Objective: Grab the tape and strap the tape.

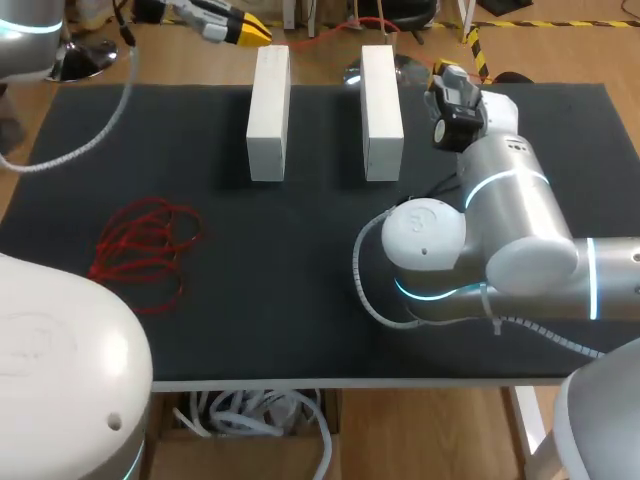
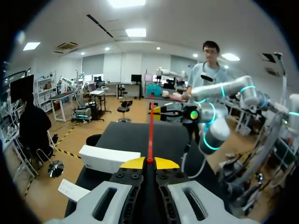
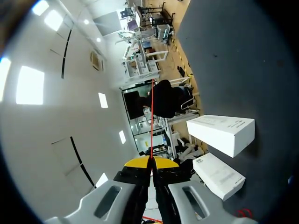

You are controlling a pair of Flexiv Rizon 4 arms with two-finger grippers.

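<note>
A thin red tape [image 2: 150, 130] runs slack between my two grippers, behind the table's far edge. My left gripper [image 1: 250, 28] is at the back left, shut on one end [image 2: 150, 161]. My right gripper [image 1: 446, 69] is at the back right, shut on the other end [image 3: 152, 161], and it shows ahead in the left wrist view [image 2: 162, 110]. In the head view the tape [image 1: 335, 32] runs past the far ends of two white boxes. A loose tangle of red tape [image 1: 145, 248] lies on the black table [image 1: 300, 270] at the left.
Two long white boxes [image 1: 268, 112] [image 1: 381, 112] stand side by side at the back middle of the table with a gap between them. They also show in the right wrist view [image 3: 224, 133] [image 3: 219, 175]. My right arm's elbow [image 1: 480, 250] hangs over the table's right half.
</note>
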